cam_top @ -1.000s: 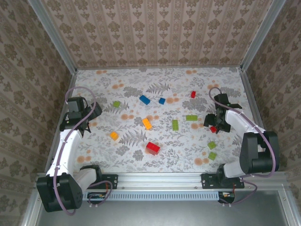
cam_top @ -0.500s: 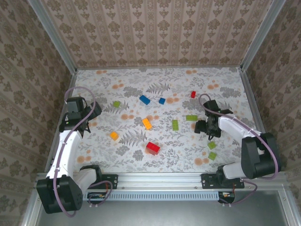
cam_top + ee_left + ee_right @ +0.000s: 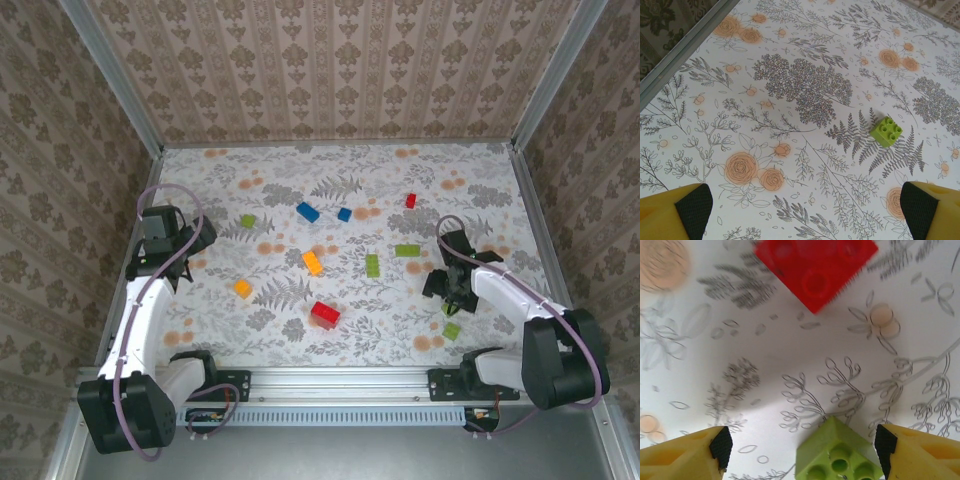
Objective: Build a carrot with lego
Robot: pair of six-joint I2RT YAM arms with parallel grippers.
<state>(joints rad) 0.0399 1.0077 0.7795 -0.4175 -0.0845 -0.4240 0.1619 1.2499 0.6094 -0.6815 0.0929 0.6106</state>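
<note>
Worktop (image 3: 470, 175), floral-patterned, walled on three sides, with lego (image 3: 372, 265) scattered loose across it and nothing joined yet. Left arm (image 3: 140, 310), at the left side: left pincer (image 3: 805, 207) spread fully and empty, a small green brick (image 3: 886, 131) lying ahead of it, well apart. Right arm (image 3: 520, 300), at the right side: it has drawn back toward the near edge. Right pincer (image 3: 803, 442) has narrowed slightly yet stands wide, holding nothing, its fingers either side of a square green brick (image 3: 837, 457), with a red brick (image 3: 815, 265) just beyond. Judged: a pick of the green piece, likely for the carrot's top, is being lined up. Large red brick (image 3: 324, 314), near centre. Orange oblong (image 3: 313, 262) and small orange brick (image 3: 242, 288), likely the carrot's body, lie untouched left of centre.
</note>
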